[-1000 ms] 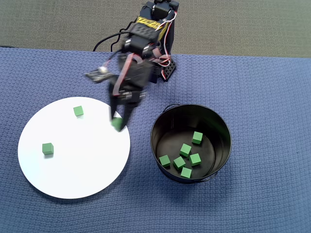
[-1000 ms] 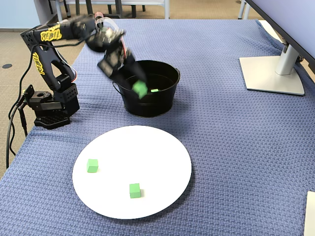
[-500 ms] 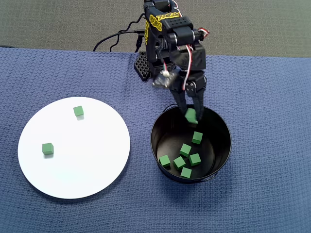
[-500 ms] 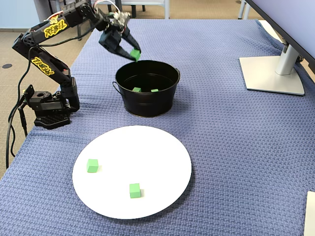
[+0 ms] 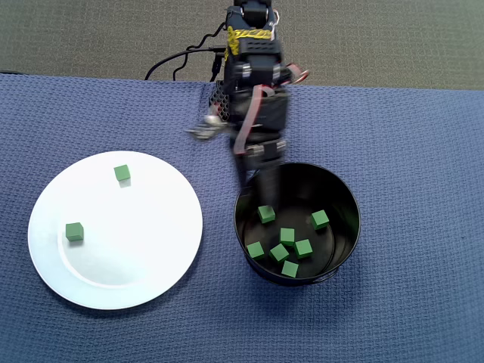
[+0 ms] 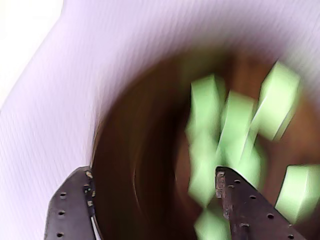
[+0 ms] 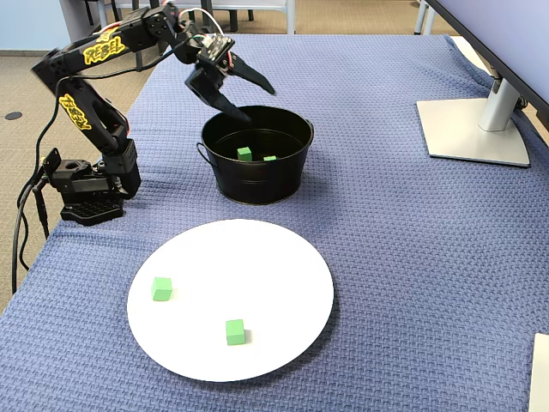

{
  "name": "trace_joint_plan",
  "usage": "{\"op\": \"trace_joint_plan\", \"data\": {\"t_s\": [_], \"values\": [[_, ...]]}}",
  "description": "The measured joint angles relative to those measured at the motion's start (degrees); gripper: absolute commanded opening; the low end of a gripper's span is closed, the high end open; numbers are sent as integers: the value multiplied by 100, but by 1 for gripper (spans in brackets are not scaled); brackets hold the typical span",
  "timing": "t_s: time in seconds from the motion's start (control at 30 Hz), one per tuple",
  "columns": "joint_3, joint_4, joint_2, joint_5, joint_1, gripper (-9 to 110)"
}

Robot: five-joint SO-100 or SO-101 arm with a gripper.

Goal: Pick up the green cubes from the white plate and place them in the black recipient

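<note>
The black recipient [image 5: 349,203] stands right of the white plate [image 5: 128,249] in the overhead view. Several green cubes lie on its bottom, one [image 5: 265,214] near its left wall. Two green cubes [image 5: 122,173] [image 5: 73,231] rest on the plate. My gripper [image 5: 257,180] hovers over the recipient's upper-left rim, blurred. In the fixed view the gripper [image 7: 256,99] is open and empty above the recipient [image 7: 257,182], and two cubes [image 7: 161,288] [image 7: 234,331] sit on the plate [image 7: 257,283]. The wrist view shows the open gripper [image 6: 152,180] over the recipient's dark inside [image 6: 125,150] and blurred cubes [image 6: 205,105].
The arm's base [image 7: 86,184] is clamped at the blue cloth's edge, left of the recipient in the fixed view. A monitor stand [image 7: 476,129] sits at the far right. The cloth's edge runs along the top in the overhead view.
My gripper carried a green cube from the plate's side to above the recipient, then opened. The cube now lies inside the recipient, and the gripper has shifted slightly towards the rim.
</note>
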Motion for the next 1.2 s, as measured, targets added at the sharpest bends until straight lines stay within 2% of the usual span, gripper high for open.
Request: {"op": "trace_joint_plan", "data": {"t_s": [0.23,0.47,0.83,1.2], "values": [[-1248,35,-1749,-1160,2215,21],[-712,-2364,-2593,-2909,3700,20],[475,-4324,-3305,-4975,4465,22],[703,-5159,-3823,-5476,4553,21]]}}
